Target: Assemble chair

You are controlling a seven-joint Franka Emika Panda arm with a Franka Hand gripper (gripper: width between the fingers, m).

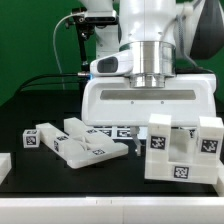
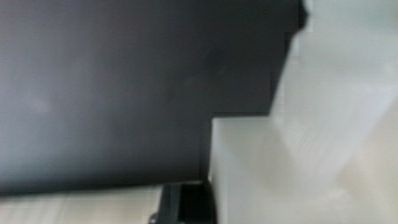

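Chair pieces (image 1: 183,150), chunky white plastic blocks with square tags, sit on the black table (image 1: 40,200): a part-built frame at the exterior view's right, loose panels (image 1: 80,142) at its left. Fingers, just below the arm's white housing (image 1: 145,100), are closed. I'd open them wide and square up before any grasp.

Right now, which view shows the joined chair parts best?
The exterior view: the joined chair parts stand sharp on that view's right, tags visible. The wrist view shows only a large dark area and a blurred white surface, possibly one part.
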